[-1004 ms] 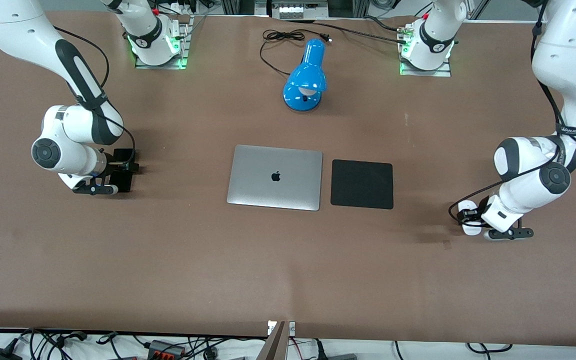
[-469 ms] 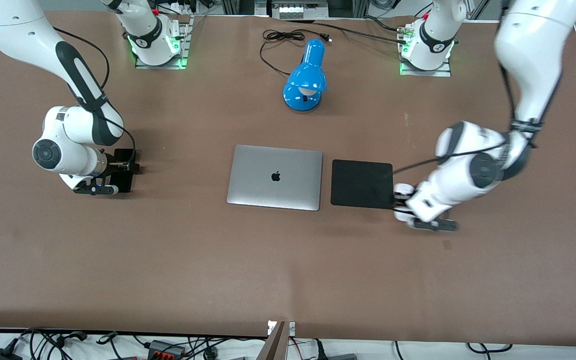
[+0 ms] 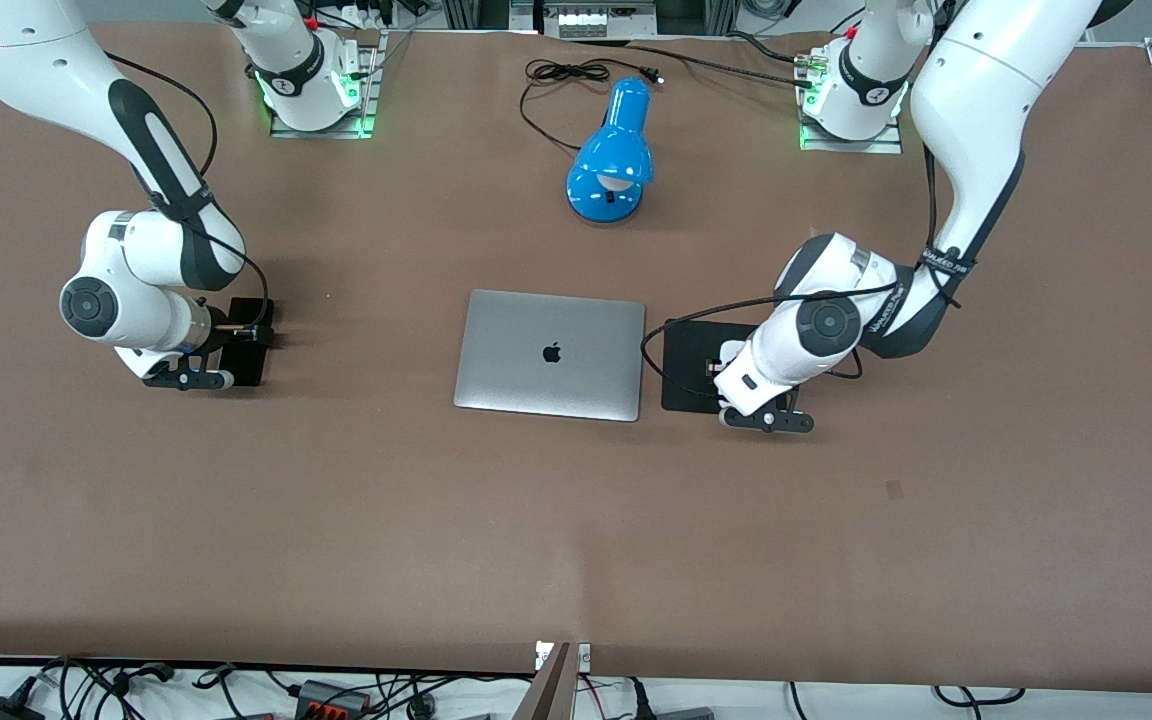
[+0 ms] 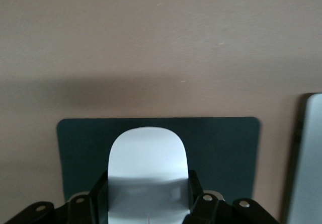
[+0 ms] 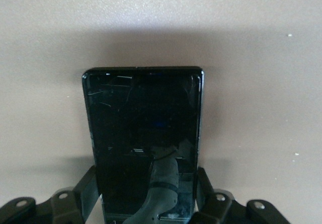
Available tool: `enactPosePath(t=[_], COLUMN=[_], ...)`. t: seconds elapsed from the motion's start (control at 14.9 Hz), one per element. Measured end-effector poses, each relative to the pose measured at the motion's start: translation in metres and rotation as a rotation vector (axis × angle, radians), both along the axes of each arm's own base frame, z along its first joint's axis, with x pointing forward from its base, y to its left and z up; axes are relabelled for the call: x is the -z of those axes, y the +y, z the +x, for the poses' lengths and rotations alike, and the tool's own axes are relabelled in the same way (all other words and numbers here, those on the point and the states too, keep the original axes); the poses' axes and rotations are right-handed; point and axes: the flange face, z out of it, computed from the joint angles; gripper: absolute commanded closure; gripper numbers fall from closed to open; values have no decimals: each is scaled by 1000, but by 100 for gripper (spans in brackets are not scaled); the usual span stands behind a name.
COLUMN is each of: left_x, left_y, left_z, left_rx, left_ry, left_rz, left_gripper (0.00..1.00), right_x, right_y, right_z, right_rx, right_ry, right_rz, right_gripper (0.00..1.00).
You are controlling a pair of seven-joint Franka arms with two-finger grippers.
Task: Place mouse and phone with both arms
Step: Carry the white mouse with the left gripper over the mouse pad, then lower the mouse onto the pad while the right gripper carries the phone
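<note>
My left gripper (image 3: pixel 728 368) is shut on the white mouse (image 4: pixel 147 153) and holds it over the square black mat (image 3: pixel 686 365), beside the laptop. In the left wrist view the mouse sits between the jaws with the mat (image 4: pixel 221 143) under it. In the front view the wrist hides most of the mouse. My right gripper (image 3: pixel 236 342) is shut on the black phone (image 3: pixel 248 368), low at the table toward the right arm's end. In the right wrist view the phone (image 5: pixel 146 113) lies lengthwise between the two fingers.
A closed silver laptop (image 3: pixel 551 355) lies mid-table beside the mat; its edge shows in the left wrist view (image 4: pixel 309 158). A blue desk lamp (image 3: pixel 611 155) with a black cable (image 3: pixel 561 75) stands nearer the arms' bases.
My left arm has carried the mouse from the left arm's end of the table to over the black mat. The right arm and phone have barely moved.
</note>
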Motion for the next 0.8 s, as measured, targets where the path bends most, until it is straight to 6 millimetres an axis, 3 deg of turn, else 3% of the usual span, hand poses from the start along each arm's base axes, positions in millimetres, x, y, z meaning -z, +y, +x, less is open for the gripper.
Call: enactPosePath(t=[0.13,0.27,0.47,0.6,0.74,0.8], left_x=[13,23,37,38,38,38], left_y=[0,-3,-2,-2,-2,-1], left_z=[-8,-16,-27,-29,-29,-29], left_rx=[-8,-8,-9,-10,-11,-12], left_ry=[1,-13,-24,-26,-26,-26], left_rz=[21,5,-12,-14,-14,-14], left_gripper=[62,62,59,18,0,0], right_x=[-6,-27,-82,-102,-96,-87], right_y=[3,15,65,115,163,184], right_z=[2,10,38,46,40,36], right_rx=[-5,-24,-30,-21,-5,-1], right_ry=[0,10,10,-4,10,15], right_rz=[0,4,11,15,43,58], right_gripper=[87,87,86,86,86,86])
